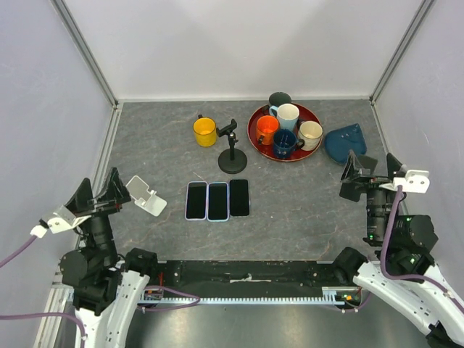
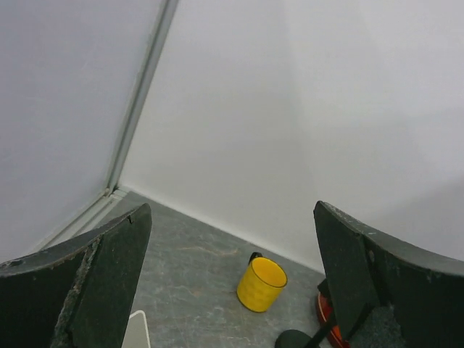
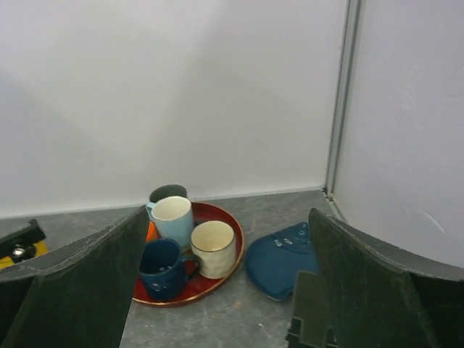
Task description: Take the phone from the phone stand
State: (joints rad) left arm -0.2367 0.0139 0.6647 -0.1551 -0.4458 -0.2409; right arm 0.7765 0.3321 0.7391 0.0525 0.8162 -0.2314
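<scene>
Three phones lie flat side by side on the grey table: a white-edged one (image 1: pixel 196 200), a light blue one (image 1: pixel 218 201) and a dark one (image 1: pixel 239 197). A white phone stand (image 1: pixel 147 194) sits empty left of them, and its edge shows in the left wrist view (image 2: pixel 136 330). A black clamp stand (image 1: pixel 232 149) stands behind the phones with nothing in its clamp. No stand in view holds a phone. My left gripper (image 1: pixel 98 190) is open and empty near the white stand. My right gripper (image 1: pixel 375 172) is open and empty at the right side.
A yellow mug (image 1: pixel 205 131) stands back left of the black stand. A red tray (image 1: pixel 255 136) holds several mugs. A blue cloth-like item (image 1: pixel 346 143) lies right of it. A dark olive stand (image 3: pixel 312 319) sits just under my right gripper. White walls enclose the table.
</scene>
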